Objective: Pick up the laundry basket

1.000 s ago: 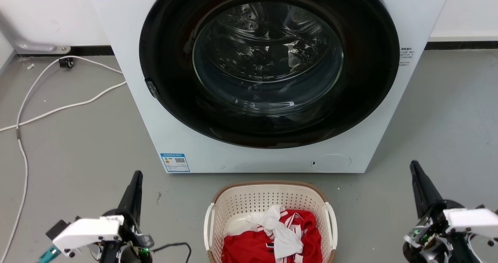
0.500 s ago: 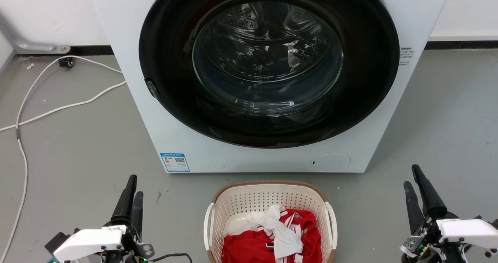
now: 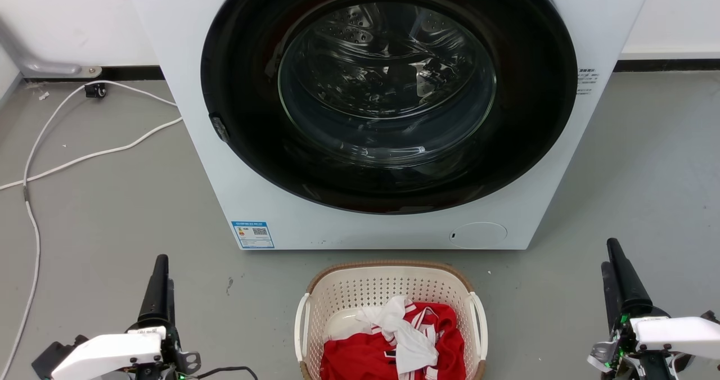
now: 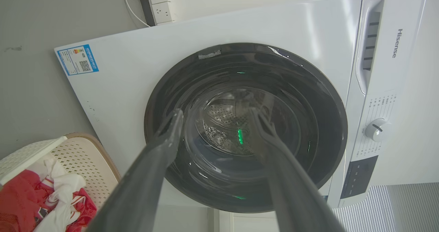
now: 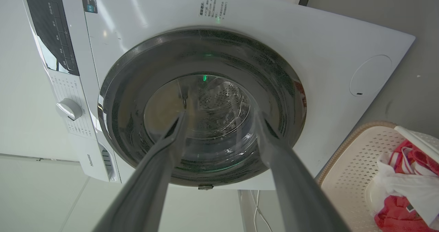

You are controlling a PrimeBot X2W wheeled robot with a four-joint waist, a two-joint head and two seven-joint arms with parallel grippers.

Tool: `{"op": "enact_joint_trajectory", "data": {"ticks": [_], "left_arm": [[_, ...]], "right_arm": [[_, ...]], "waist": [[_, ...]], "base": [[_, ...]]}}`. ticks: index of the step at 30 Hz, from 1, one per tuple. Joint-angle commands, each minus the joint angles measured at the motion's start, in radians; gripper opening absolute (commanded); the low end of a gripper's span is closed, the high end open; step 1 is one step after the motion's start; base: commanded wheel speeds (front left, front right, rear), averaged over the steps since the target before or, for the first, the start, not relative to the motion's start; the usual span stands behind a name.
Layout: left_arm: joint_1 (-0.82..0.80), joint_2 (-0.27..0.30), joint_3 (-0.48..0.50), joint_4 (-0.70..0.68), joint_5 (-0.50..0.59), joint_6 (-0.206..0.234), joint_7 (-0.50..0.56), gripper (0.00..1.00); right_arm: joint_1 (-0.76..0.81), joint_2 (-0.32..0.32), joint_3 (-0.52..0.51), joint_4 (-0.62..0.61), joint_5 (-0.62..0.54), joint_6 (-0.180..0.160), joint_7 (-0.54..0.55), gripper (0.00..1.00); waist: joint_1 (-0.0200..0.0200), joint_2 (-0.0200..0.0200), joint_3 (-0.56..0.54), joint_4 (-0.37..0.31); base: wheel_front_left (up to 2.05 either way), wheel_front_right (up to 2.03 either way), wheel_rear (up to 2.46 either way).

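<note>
Laundry basket [image 3: 388,288] of cream-white perforated plastic with a brown woven-look rim, standing on the grey floor [image 3: 112,228]. It sits just in front of a white washing machine [image 3: 185,87], centred below the machine's round dark glass door. Inside lies a red garment [image 3: 360,357] with a white cloth [image 3: 408,338] crumpled on top, and the pile sits below the rim. A white loop handle runs down each long side: the left handle [image 3: 302,326] and the right handle [image 3: 480,326].

The left gripper [image 3: 163,267] hangs over the floor well to the left of the basket. The right gripper [image 3: 609,254] hangs well to its right. Neither touches anything. In each wrist view the two dark fingers stand apart with a clear gap between them, holding nothing and pointing toward the machine's door.

The basket looks light, being thin plastic with a small, soft load. Its walls are probably stiff enough to keep their shape, yet they may flex if squeezed, and the smooth plastic could slip. The loop handles seem the best place to take hold, with one gripper on each. Lifting both sides evenly would keep the basket level so the clothes do not spill.
</note>
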Motion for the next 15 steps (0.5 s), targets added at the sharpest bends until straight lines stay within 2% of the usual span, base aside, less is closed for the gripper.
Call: {"op": "enact_joint_trajectory", "data": {"ticks": [1, 10, 15], "left_arm": [[-0.016, 0.004, 0.014, -0.024, 0.032, 0.006, -0.013, 1.0], [-0.013, 0.004, 0.033, -0.098, 0.159, 0.047, -0.046, 1.0], [-0.004, 0.004, 0.014, -0.169, 0.289, 0.072, -0.064, 1.0]], "right_arm": [[-0.024, -0.002, -0.006, -0.019, -0.044, 0.0, -0.011, 1.0], [-0.029, -0.002, -0.006, -0.104, -0.284, 0.0, -0.045, 1.0], [-0.026, -0.001, 0.001, -0.162, -0.434, 0.0, -0.062, 1.0]], "waist": [[0.0, -0.0001, 0.0, 0.0], [0.0, -0.0001, 0.002, 0.002], [0.0, -0.0001, 0.004, 0.003]], "base": [[0.0, 0.0, 0.0], [0.0, 0.0, 0.0], [0.0, 0.0, 0.0]]}}
